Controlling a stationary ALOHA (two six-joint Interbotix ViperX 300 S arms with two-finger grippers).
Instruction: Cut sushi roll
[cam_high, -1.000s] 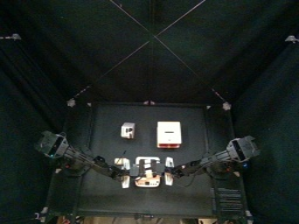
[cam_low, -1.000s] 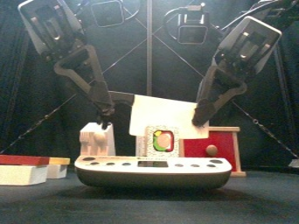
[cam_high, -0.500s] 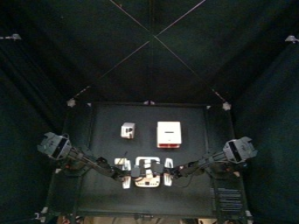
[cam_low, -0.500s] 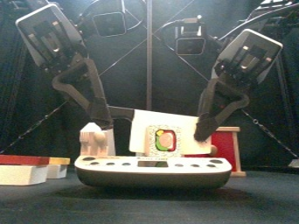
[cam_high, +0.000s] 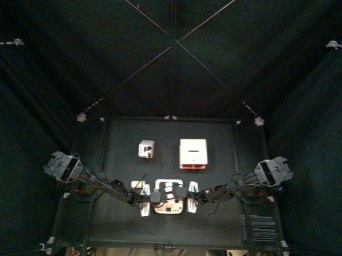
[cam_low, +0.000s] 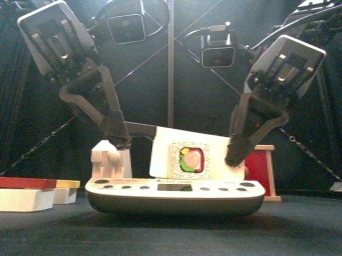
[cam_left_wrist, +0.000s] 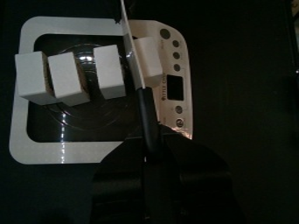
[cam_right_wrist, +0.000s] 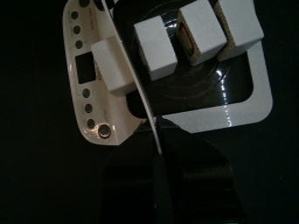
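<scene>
sushi roll (cam_low: 189, 158) half hidden behind white cutter (cam_low: 174, 195) | both jaw states: cannot tell | red box (cam_high: 195, 150) behind | white block (cam_high: 146, 150)

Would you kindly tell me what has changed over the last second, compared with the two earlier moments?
Both arms have sunk and drawn toward the table's front edge, so the left claw and right claw now hang lower behind the white cooktop. Nothing was taken hold of or let go. The cooktop, the sushi roll, the red box and the small white block stayed where they were.
</scene>
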